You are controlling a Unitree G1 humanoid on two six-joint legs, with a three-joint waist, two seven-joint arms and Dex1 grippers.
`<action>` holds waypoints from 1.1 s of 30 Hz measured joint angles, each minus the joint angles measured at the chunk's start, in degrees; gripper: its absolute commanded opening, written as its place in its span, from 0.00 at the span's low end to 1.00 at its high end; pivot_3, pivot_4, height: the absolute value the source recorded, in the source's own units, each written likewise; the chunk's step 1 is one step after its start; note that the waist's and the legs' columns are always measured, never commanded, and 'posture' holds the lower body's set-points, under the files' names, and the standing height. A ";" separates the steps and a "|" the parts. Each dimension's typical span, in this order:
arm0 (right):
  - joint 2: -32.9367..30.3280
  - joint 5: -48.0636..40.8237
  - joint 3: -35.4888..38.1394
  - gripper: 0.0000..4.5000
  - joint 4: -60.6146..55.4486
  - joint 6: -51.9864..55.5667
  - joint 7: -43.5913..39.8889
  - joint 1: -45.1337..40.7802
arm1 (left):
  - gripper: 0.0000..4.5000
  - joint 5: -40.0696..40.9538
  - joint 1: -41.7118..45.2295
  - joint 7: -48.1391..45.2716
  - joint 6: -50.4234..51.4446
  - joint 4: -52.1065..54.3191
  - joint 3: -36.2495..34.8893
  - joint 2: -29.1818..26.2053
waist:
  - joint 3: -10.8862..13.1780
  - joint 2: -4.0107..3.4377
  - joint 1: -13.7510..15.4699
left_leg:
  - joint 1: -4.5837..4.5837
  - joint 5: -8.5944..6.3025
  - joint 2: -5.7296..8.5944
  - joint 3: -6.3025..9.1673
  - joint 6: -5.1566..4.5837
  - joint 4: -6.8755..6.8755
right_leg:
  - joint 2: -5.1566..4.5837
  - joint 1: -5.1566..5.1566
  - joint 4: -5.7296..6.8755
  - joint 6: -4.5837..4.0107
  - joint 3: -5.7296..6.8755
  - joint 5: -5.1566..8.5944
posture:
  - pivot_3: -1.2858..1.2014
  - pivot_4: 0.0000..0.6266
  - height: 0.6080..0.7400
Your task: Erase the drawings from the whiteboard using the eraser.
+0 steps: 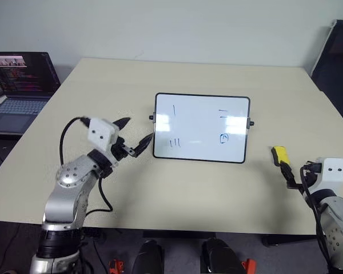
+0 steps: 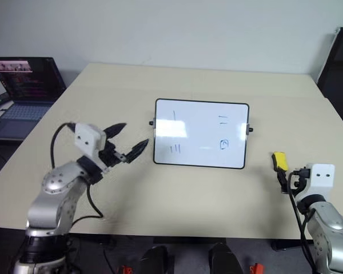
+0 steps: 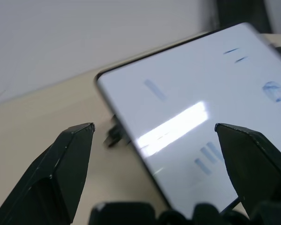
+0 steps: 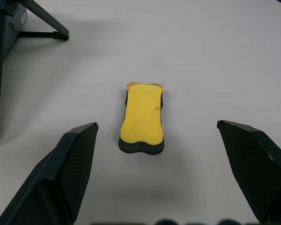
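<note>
- Here, my right gripper (image 4: 157, 129) has its two black fingers spread wide, holding nothing
- The yellow eraser (image 4: 142, 117) lies flat on the beige table (image 1: 103, 85), just ahead of those fingers, untouched
- The whiteboard (image 1: 201, 127) stands mid-table, well apart from the eraser, its drawings (image 1: 174, 142) still unwiped
- My left gripper (image 1: 136, 135) hovers wide open beside the board's left edge
- A laptop (image 1: 20, 85) sits far left

The counter (image 1: 177, 188) is plain pale beige. The whiteboard (image 1: 201, 128) is glossy white with a thin black frame; its drawings (image 1: 174, 142) are thin dark strokes plus one small blue squiggle (toward the right edge). The eraser (image 4: 142, 118) is yellow over a dark underside. The laptop (image 1: 17, 85) off the counter's left edge shows a dark screen with coloured lines of text.
</note>
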State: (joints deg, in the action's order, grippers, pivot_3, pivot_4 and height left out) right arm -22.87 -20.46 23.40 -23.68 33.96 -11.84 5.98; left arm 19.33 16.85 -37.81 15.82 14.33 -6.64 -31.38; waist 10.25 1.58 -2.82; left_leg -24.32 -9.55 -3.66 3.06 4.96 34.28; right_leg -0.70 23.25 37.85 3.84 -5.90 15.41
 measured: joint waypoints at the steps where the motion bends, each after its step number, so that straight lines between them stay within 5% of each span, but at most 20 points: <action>1: -0.23 -0.19 -0.01 0.99 -0.64 1.30 0.12 -0.25 | 1.00 0.57 1.56 -1.55 -0.03 -0.09 0.37 -0.22 | 0.00 0.00 -0.04 | 0.00 0.00 0.00 0.00 0.00 0.00 | 0.00 0.00 0.01 0.00 -0.01 0.00 | 0.52 0.24 1.00; 6: -6.37 -1.11 0.34 0.99 -1.29 13.89 1.90 -4.50 | 1.00 2.45 10.50 -8.23 1.30 -1.60 6.38 0.50 | 0.00 0.01 -0.14 | -0.02 0.00 0.03 0.00 -0.01 0.13 | 0.00 -0.04 0.03 0.01 -0.03 -0.01 | 0.52 0.24 1.00; 14: -5.35 -3.81 1.95 0.99 -1.11 24.12 4.41 -14.38 | 1.00 3.41 16.05 -23.23 1.12 -8.51 16.52 2.80 | 0.04 -0.02 -0.73 | -0.02 0.00 -0.05 0.08 -0.03 0.01 | 0.14 0.03 0.08 0.02 -0.02 -0.01 | 0.52 0.24 1.00; 33: 0.25 4.09 -6.71 0.99 15.44 13.30 6.96 -22.71 | 1.00 3.05 20.83 -31.70 -2.69 -17.06 17.17 2.22 | 0.05 -0.04 -0.55 | -0.09 0.00 -0.05 0.11 -0.04 0.00 | 0.14 0.06 0.09 0.32 0.01 -0.15 | 0.52 0.24 1.00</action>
State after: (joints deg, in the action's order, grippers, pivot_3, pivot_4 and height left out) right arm -22.62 -16.37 16.69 -8.25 47.26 -4.88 -16.73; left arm 22.38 37.67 -69.52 13.13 -2.73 10.53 -29.16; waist 10.30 1.54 -3.38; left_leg -24.41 -9.55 -3.71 3.16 4.92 34.29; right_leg -0.57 23.31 37.94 4.17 -5.89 15.26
